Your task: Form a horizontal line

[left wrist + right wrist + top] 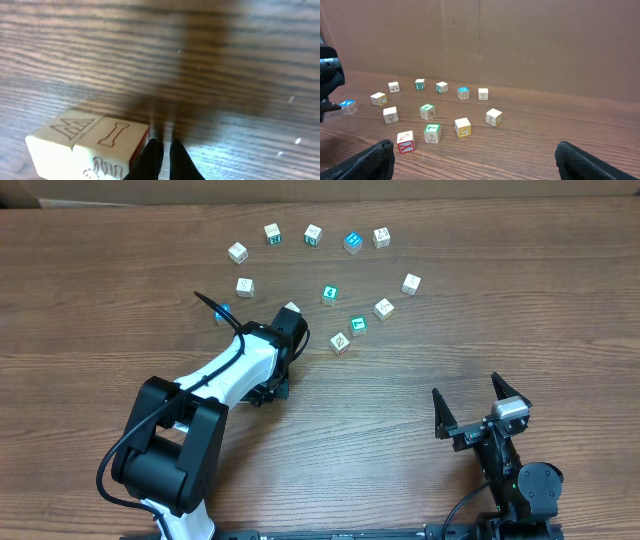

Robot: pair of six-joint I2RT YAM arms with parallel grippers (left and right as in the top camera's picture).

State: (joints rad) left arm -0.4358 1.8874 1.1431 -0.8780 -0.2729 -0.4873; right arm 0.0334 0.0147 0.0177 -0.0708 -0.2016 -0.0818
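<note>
The left hand [162,161] is clenched on nothing. Its tips are low on the worktop [240,60], just beside the pale cube [85,145]; whether they touch it I cannot tell. That cube lies left of the green L cube [358,325], nearer to me and apart from it. This looks like a nudge. Keep the tips low, press through the cube's middle so it slides without turning, and stop level with the cube it touches. The right hand [466,386] is released, at the near right.
</note>
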